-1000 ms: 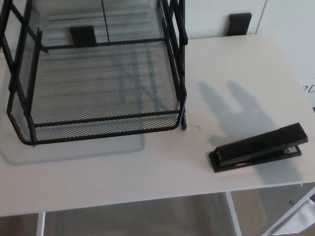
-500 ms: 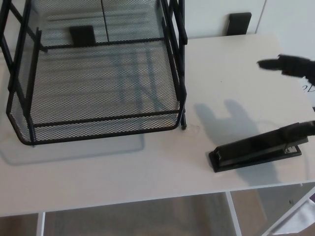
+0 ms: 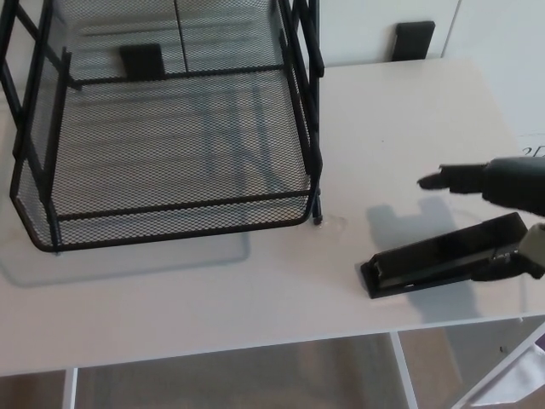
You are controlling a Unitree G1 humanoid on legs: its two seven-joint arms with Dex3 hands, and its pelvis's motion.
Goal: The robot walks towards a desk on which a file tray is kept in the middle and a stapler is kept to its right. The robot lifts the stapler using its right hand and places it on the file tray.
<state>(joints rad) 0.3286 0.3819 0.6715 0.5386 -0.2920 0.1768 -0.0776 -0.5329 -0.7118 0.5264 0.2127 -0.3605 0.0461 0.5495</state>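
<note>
A black stapler (image 3: 434, 257) lies flat near the front right of the white desk (image 3: 255, 281), its long side running left to right. My right hand (image 3: 502, 213) reaches in from the right edge at the stapler's right end, fingers apart: one finger (image 3: 460, 179) stretches out above the stapler, another part sits low against its right end. It holds nothing. The black wire-mesh file tray (image 3: 170, 145) stands to the left of the stapler, its lower shelf bare. My left hand does not show.
Two small black blocks stand at the desk's back edge, one (image 3: 415, 39) on the right and one (image 3: 141, 61) seen through the tray mesh. The desk's front edge runs just below the stapler, with the floor beyond it.
My right hand has come in from the right and dropped down to the stapler's right end. The stapler and tray have not moved.
</note>
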